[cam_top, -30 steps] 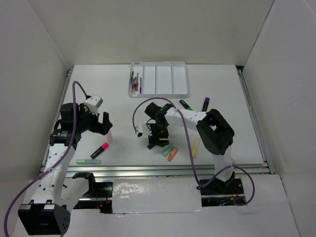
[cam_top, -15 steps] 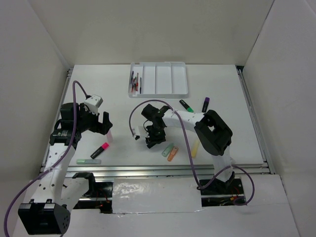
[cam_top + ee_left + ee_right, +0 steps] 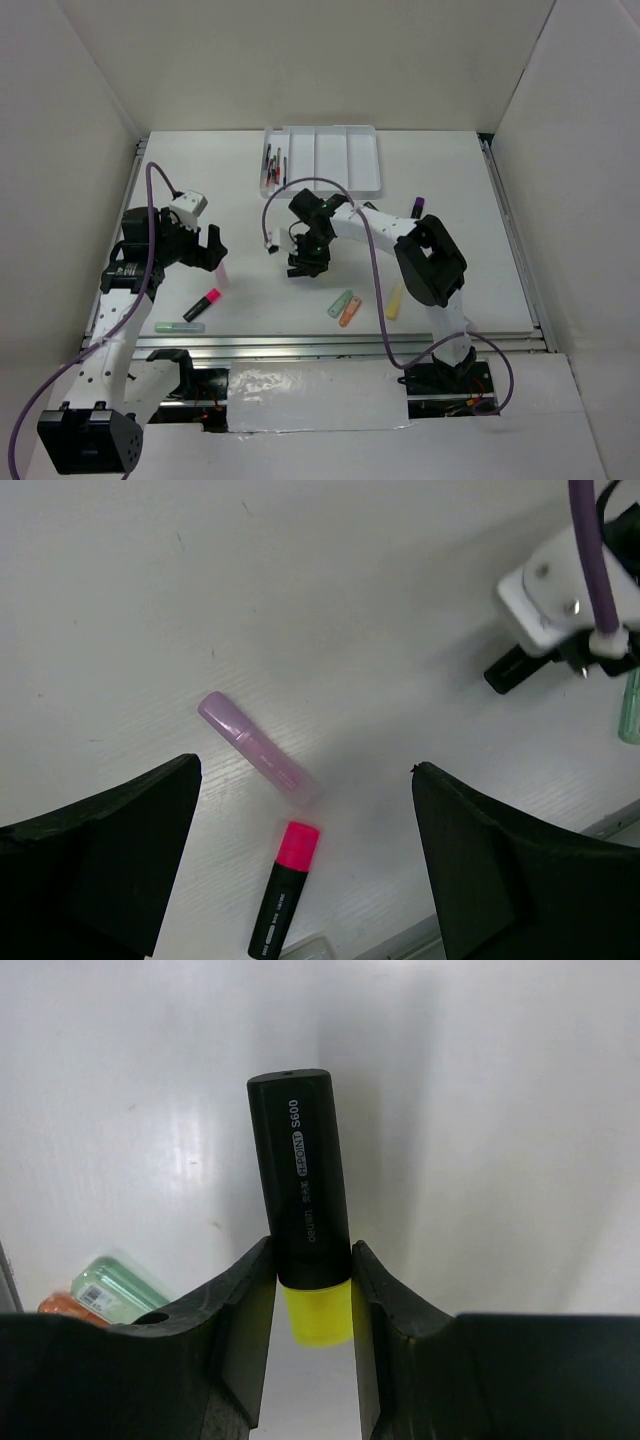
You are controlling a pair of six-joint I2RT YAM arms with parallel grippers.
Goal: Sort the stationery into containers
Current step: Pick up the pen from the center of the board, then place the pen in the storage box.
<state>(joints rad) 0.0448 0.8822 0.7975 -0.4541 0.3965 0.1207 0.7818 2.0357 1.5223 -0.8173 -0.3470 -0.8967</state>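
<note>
The right gripper [image 3: 312,1256] is now clamped on the yellow-capped highlighter [image 3: 297,1170], its fingers pressing the black barrel just above the cap. A second ago those jaws stood apart. Seen from above, it has drawn away from the green marker [image 3: 340,303] and orange marker [image 3: 349,312] toward the white tray [image 3: 377,170], which is still well apart and holds thin pens [image 3: 273,168] only in its leftmost compartment. The pick looks secured, so carrying it to a compartment is probably next. The left gripper [image 3: 305,768] hangs wide apart and empty over a lilac marker [image 3: 250,750] and a pink-capped highlighter [image 3: 285,888].
</note>
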